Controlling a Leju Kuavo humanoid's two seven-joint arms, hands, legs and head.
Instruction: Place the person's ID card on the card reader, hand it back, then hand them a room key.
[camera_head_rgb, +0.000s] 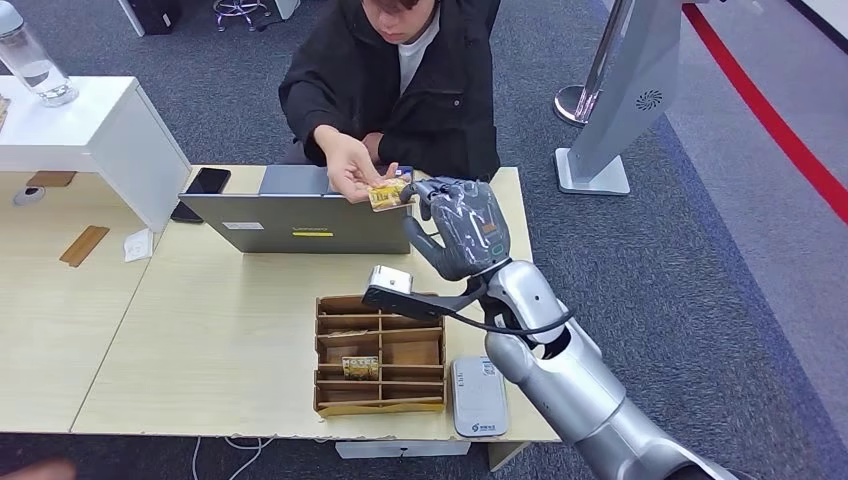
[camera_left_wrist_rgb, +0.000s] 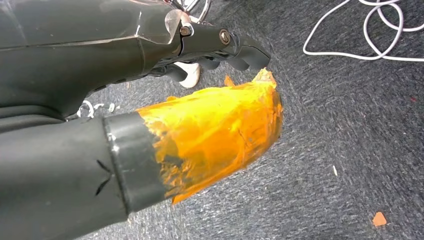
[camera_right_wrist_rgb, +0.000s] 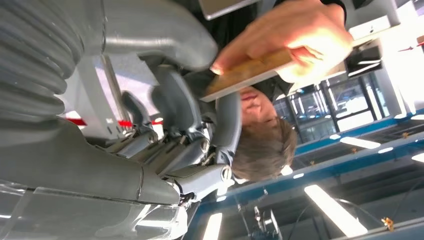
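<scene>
The long pale desk ran across the head view, with a person in a dark jacket seated behind it and a grey laptop between them and the robot. Nearer the robot stood a brown compartment tray with a gold card lying in one of its lower slots, and just beside the tray the small white card reader sat at the desk's near edge.

The right hand was raised over the laptop's far corner, thumb and fingers open at the edge of a gold card that the person's hand gripped. In the right wrist view the card's edge lay against the robot's index fingertip, the person's fingers clamped on the other end. Whether this was the ID card or the room key could not be told from the pictures, nor which way it was passing.

The left hand hung low above the carpet, fingers open and extended with nothing in them.

To do this handover well, any pinch should stay steady until one side clearly has the card; a tug or an early release could drop it behind the laptop
</scene>
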